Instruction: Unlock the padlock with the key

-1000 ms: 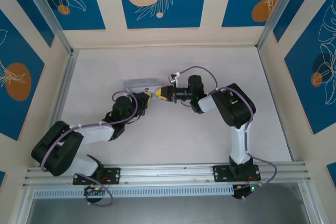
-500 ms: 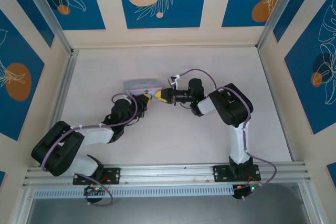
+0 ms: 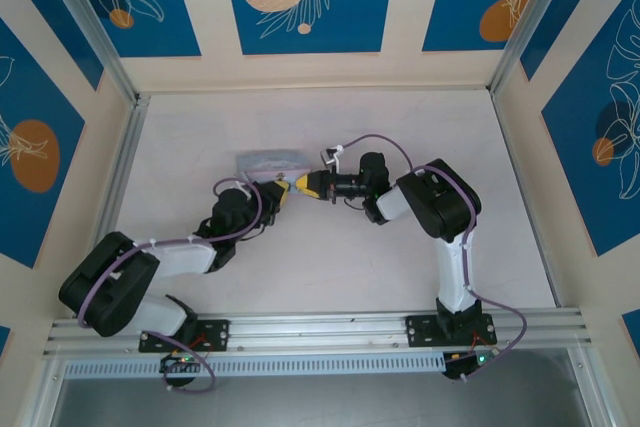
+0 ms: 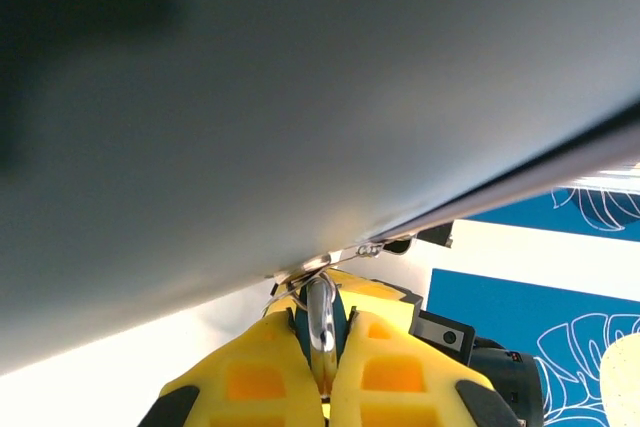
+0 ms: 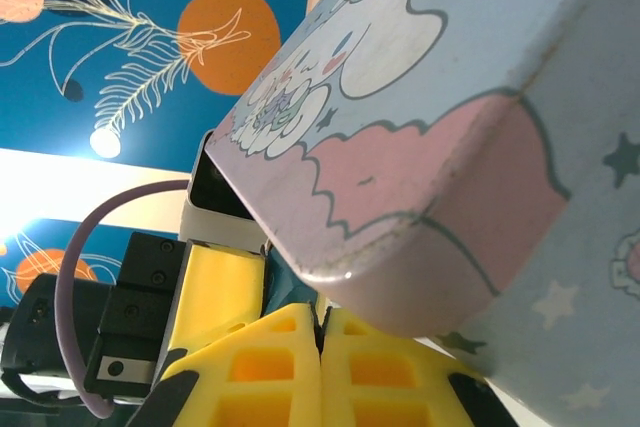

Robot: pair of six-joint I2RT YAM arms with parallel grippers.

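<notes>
The padlock (image 4: 320, 315) sits between the yellow fingers of the left pincer (image 4: 322, 352), which is clenched on it. In the left wrist view its bright shackle stands upright in the seam between the two pads, with a sliver of dark body on either side. That grip looks meant to steady the lock so it cannot swing while the other arm works on it.

Just above this pincer's tips the shackle reaches a thin metal latch (image 4: 345, 252) on the edge of the pale blue tin (image 4: 300, 97), whose blurred grey face looms over the fingers. The lock appears to hang from the tin, though I cannot tell whether the shackle actually passes through the latch.

The right pincer (image 5: 321, 337) is clenched too, its pads pressed flat together directly under the tin's rounded, cartoon-printed corner. One yellow finger of the left pincer shows just to its left in the right wrist view. I cannot make out the key; being so thin, it may well be pinched out of sight in that seam, but this is a guess.

From above, the two pincers meet nose to nose just on the near side of the tin, low over the counter (image 3: 330, 267). One holds and one presents, which suits fitting a key into a keyhole. That step looks under way, with the lock not visibly open. What comes next calls for very fine alignment — a small slip could push the lock aside or tilt the key in the pads.
</notes>
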